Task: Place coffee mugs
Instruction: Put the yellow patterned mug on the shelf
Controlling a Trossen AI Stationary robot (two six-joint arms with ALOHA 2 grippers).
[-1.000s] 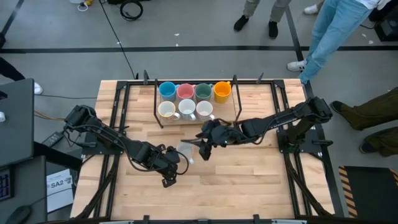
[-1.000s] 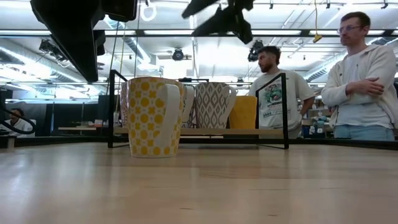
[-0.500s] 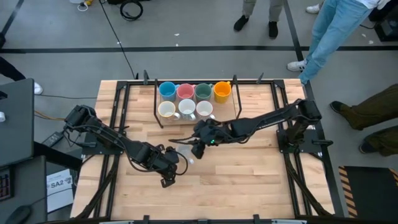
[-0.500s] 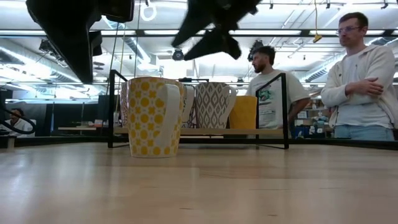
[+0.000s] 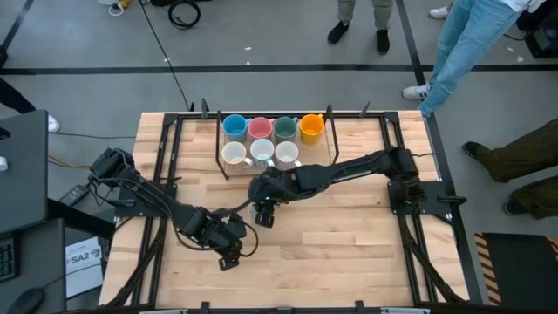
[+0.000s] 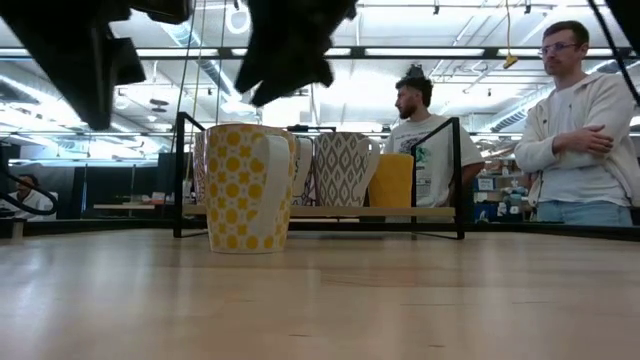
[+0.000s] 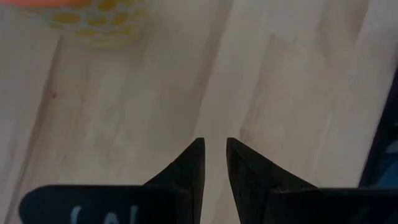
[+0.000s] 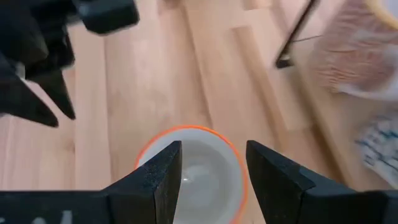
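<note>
A white mug with a yellow pattern and an orange rim (image 6: 248, 188) stands upright on its base on the bare wood near the table's middle (image 5: 262, 216). My right gripper (image 8: 211, 163) hangs open right above it, slanting down, one finger over each side of the rim (image 8: 186, 132), clear of the mug in the low view (image 6: 285, 70). My left gripper (image 5: 228, 258) hovers nearer the front edge, left of the mug. Its fingertips (image 7: 214, 155) are a narrow gap apart with nothing between them. The mug's lower wall (image 7: 99, 25) shows in the left wrist view.
A black wire rack (image 5: 218, 153) at the far centre holds a blue (image 5: 234, 125), a pink (image 5: 260, 128), a green (image 5: 285, 128) and an orange mug (image 5: 311, 128) in the back row, and three pale mugs (image 5: 262, 153) in front. People (image 6: 580, 120) stand beyond the far edge.
My right gripper has swung toward the table's left edge, come down a little and rolled, from beside the rack's front to right above the yellow-patterned mug. Its fingers stay open. My left gripper has drifted slightly away from the mug toward the near left. The mug has not moved.
</note>
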